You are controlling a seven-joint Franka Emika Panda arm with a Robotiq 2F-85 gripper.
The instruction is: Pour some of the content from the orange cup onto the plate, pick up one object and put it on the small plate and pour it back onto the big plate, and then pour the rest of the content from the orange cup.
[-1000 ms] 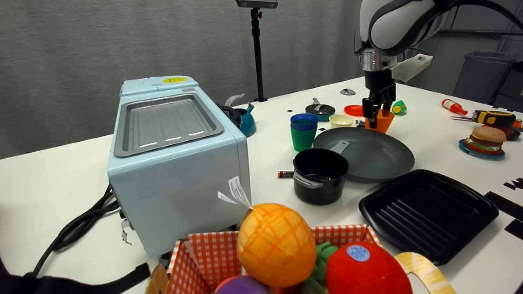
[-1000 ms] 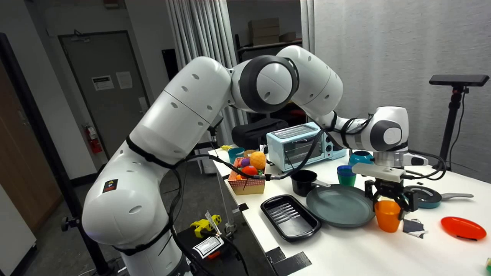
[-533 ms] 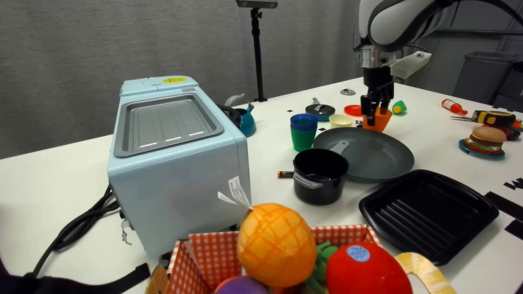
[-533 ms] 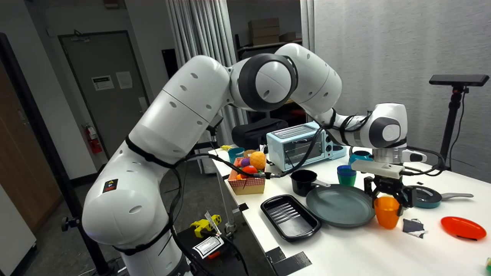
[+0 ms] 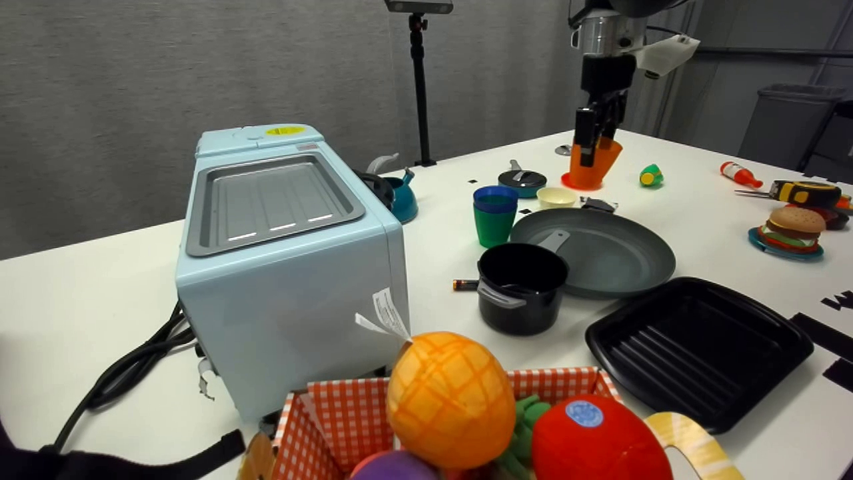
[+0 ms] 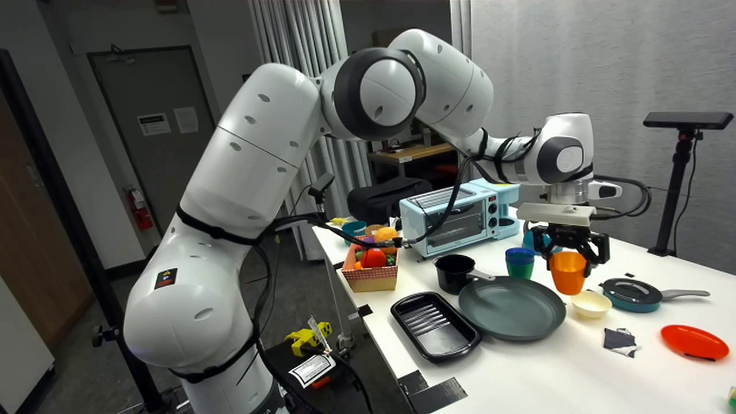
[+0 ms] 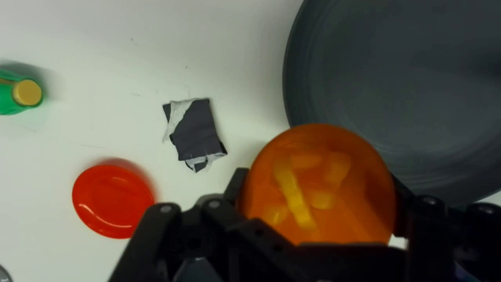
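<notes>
My gripper (image 6: pixel 568 265) is shut on the orange cup (image 5: pixel 592 168), its fingers on either side of the cup's wall. The cup hangs above the table, near upright, with a slight lean in an exterior view. Looking down into it in the wrist view, I see the content (image 7: pixel 297 196), several yellow stick-like pieces at the bottom. The big plate (image 6: pixel 509 313), wide and dark grey, lies flat on the table with its surface bare. Beside its rim sits the small plate (image 6: pixel 591 305), pale yellow, with nothing visible in it; the cup hangs just behind or over it.
A black pot (image 5: pixel 523 290) and a black ridged tray (image 5: pixel 700 350) border the big plate. Stacked blue and green cups (image 6: pixel 519 263) stand behind it. A red dish (image 7: pixel 113 200), a lidded teal pan (image 6: pixel 631 294) and a light blue oven (image 6: pixel 460 218) are also around.
The arm has risen, lifting the orange cup well off the table, mostly in the last half second. The small plate, covered before in an exterior view, now shows below the cup.
</notes>
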